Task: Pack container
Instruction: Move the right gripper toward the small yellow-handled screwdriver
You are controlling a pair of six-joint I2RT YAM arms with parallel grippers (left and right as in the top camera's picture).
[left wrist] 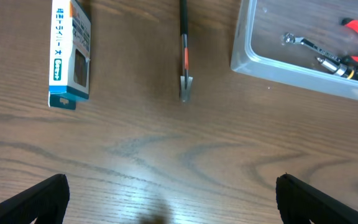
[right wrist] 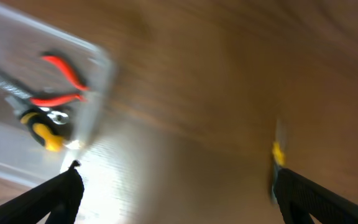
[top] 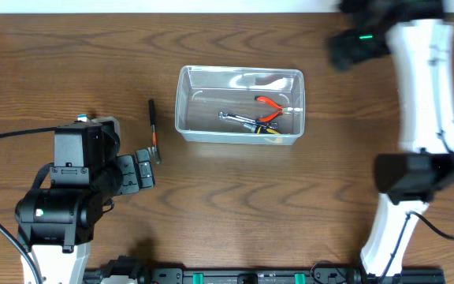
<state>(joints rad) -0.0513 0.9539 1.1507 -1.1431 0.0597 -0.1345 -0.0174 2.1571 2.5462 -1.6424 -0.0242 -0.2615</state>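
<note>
The clear container (top: 186, 102) stands mid-table. Inside it lie red-handled pliers (top: 270, 102), a small wrench (top: 233, 118) and a yellow-and-black screwdriver (top: 263, 126). A thin black tool with a red band (top: 154, 130) lies on the table left of it. My left gripper (top: 144, 170) is open and empty, just short of that tool; the left wrist view (left wrist: 173, 199) shows the tool (left wrist: 184, 53) ahead and the container (left wrist: 272, 65) at the right. My right gripper (top: 345, 47) is open and empty, raised to the right of the container, the table blurred in its wrist view (right wrist: 176, 193).
A small blue-and-white box (left wrist: 70, 53) lies on the table left of the black tool; my left arm mostly hides it from above. A small blurred yellow-tipped thing (right wrist: 278, 155) lies by my right finger. The container (right wrist: 98, 93) sits at the left of the right wrist view.
</note>
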